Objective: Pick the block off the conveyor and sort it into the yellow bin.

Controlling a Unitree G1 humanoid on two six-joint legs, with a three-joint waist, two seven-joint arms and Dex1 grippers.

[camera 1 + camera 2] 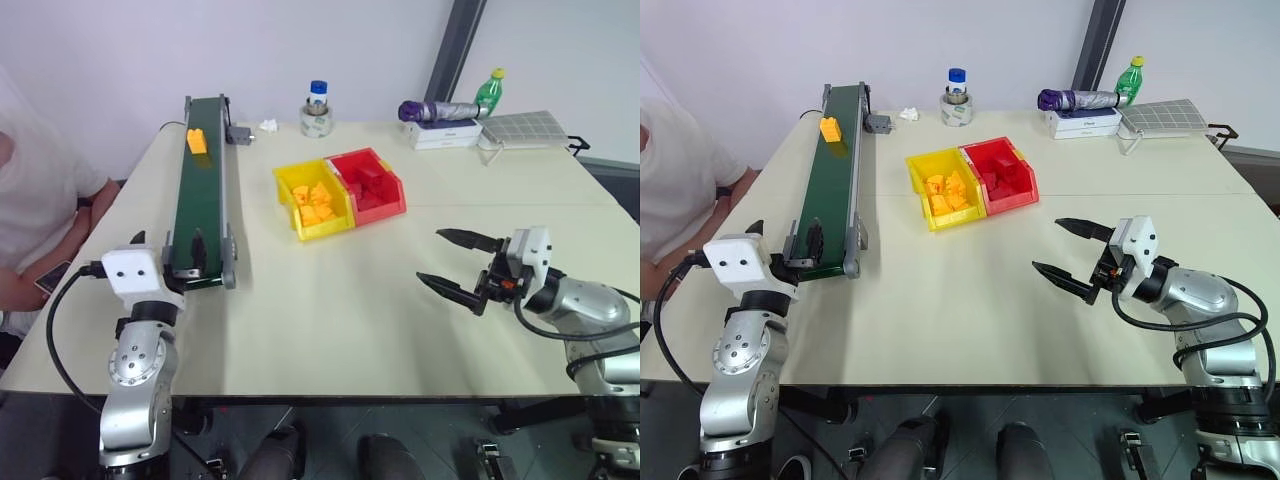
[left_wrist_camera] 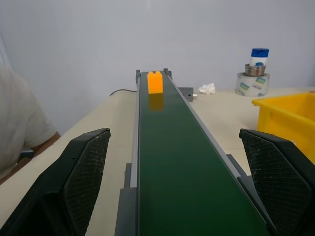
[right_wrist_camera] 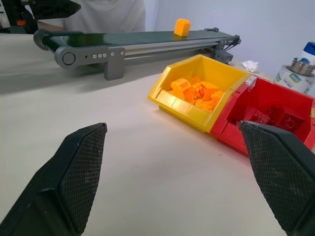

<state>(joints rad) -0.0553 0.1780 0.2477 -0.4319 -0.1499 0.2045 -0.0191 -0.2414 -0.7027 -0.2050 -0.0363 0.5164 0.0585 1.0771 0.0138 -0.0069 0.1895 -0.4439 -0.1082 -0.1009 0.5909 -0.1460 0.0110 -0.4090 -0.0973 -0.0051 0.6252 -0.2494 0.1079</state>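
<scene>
I find the block (image 1: 197,140) at the conveyor's (image 1: 200,200) far end, straight ahead of my nearer left hand (image 2: 182,196), fingers apart, empty.

The orange-yellow block (image 1: 197,140) is sitting upright at the far end of the dark green conveyor (image 1: 200,200); the yellow bin (image 1: 312,200) is holding similar blocks mid-tabletop.
</scene>
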